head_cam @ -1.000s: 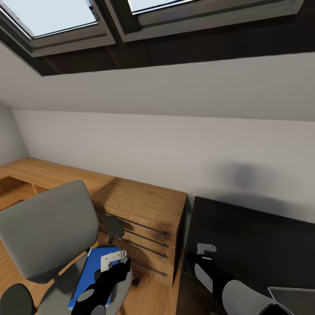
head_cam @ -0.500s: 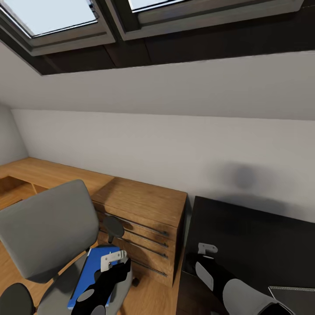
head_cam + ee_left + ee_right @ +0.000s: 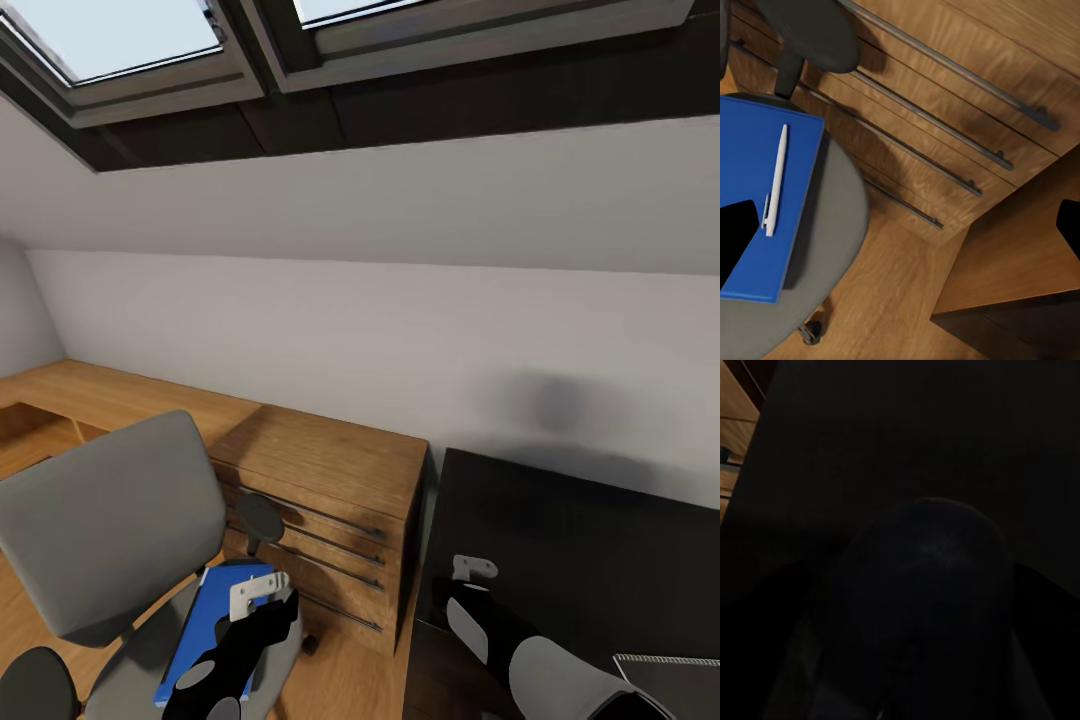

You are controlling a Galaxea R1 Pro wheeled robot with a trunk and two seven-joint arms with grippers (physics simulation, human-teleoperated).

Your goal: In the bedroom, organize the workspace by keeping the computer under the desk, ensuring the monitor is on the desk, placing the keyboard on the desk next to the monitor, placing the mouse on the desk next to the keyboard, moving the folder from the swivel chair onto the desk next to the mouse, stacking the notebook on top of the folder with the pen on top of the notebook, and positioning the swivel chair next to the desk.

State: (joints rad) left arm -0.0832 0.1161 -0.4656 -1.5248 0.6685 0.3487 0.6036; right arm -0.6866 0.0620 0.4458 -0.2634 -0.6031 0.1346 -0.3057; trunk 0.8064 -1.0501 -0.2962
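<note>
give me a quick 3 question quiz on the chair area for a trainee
1. True or false: the pen lies on top of the folder.
2. The folder rests on: A) the floor B) the seat of the swivel chair C) the dresser top.
3. Fill in: the jaws of the left gripper, hanging above the seat, stand ___.

Key: 1 true; 2 B; 3 open.
</note>
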